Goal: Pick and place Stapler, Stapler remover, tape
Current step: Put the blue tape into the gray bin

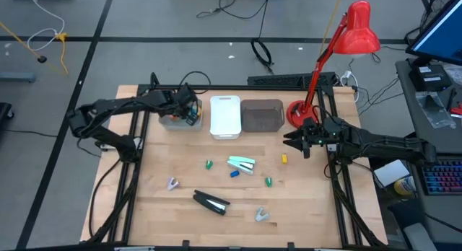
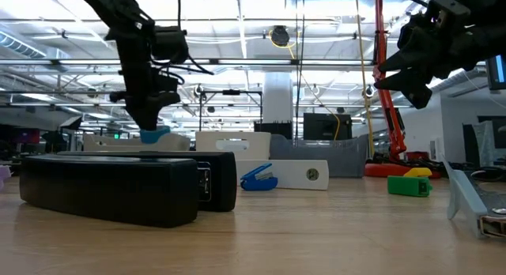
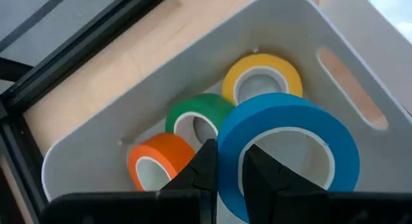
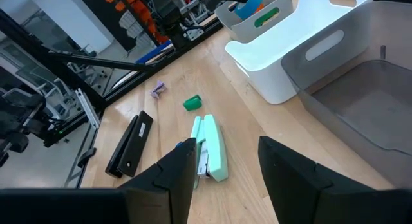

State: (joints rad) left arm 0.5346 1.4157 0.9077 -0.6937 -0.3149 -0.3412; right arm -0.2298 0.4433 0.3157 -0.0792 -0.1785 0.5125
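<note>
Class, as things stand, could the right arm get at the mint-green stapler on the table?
Probably yes. The right gripper hangs open above bare wood, the mint-green stapler lies in the open nearby, and nothing stands between them.

A robot lab in a big, bright room.

A wooden table (image 1: 166, 208) stands on a grey floor (image 1: 130, 16) with loose cables (image 1: 234, 2) on it. Two dark robot arms reach over the table. A red desk lamp (image 1: 357, 31) is fixed at the table's far edge. A desk at the side holds a computer screen (image 1: 440, 31) and a keyboard (image 1: 442, 177). Across the room there are long ceiling lights (image 2: 237, 26), metal frames and more work benches (image 2: 103, 141).
</note>
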